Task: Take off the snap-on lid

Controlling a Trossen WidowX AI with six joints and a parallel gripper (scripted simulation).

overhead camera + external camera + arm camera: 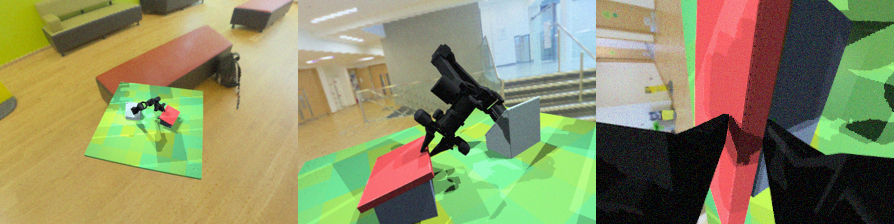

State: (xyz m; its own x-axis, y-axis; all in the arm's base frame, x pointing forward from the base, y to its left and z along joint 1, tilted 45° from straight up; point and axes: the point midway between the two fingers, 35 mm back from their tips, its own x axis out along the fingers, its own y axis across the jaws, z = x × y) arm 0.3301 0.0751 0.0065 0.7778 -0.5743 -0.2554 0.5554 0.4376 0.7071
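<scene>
- Base, grey, angular (129, 106) (526, 126): on the green patchwork surface (131, 152) (539, 182) (833, 115), well apart from the box; nothing visible between them but the arm overhead.
- Lid, flat red square (171, 115) (401, 168) (728, 65): atop the dark blue-grey box (166, 123) (407, 204) (808, 55), top face upward; no clear long axis.
- Arm, black, jointed (149, 102) (463, 107): arched, wrist slanting down.
- Claw, black, two-fingered (164, 111) (426, 154) (748, 121): slightly parted, clamped on the lid's edge.
</scene>
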